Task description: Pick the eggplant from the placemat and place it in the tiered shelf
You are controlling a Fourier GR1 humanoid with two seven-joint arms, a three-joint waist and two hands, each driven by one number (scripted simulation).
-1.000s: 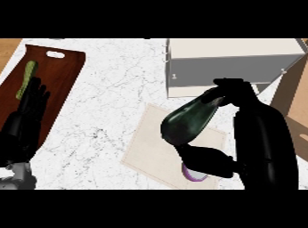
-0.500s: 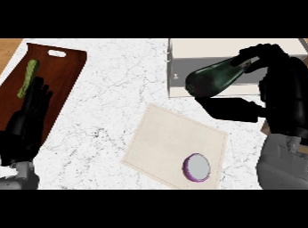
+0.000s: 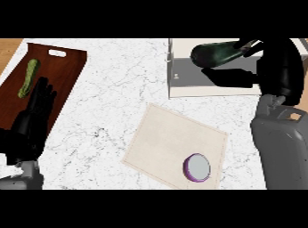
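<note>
1. Left hand (image 3: 33, 116): low at the view's left, over the near end of the cutting board. Fingers straight and close together, pointing away. Holds nothing, at rest.
2. Small round plate (image 3: 197, 168), purple rim: lies on the near corner of the placemat.
3. Placemat (image 3: 168, 139), pale cloth, set askew on the counter (image 3: 111, 107). Apart from the plate, nothing lies on it (the eggplant is no longer here).
4. Cutting board (image 3: 63, 73), dark wood, at far left. A long green vegetable (image 3: 29, 78) lies on it, just beyond the left fingertips.
5. Tiered shelf (image 3: 195, 75), white and grey, at the view's top, right of centre, just beyond the placemat.
6. Right hand (image 3: 276, 58): raised over the right part of the shelf. Fingers and thumb curl round the narrow end of the eggplant.
7. Eggplant (image 3: 216, 53), dark green-black: held off the surface above the shelf, with its bulbous end toward the view's left. Its shadow falls on the grey tier beneath. I cannot tell whether it touches the shelf.

Step in hand, as judged: the pick is done and the carry is nearly done, so placing remains.

Next move calls for: lowering the eggplant onto the tier inside the shelf's walls, uncurling the fingers only once it rests there, then drawing the hand back without nudging it.
</note>
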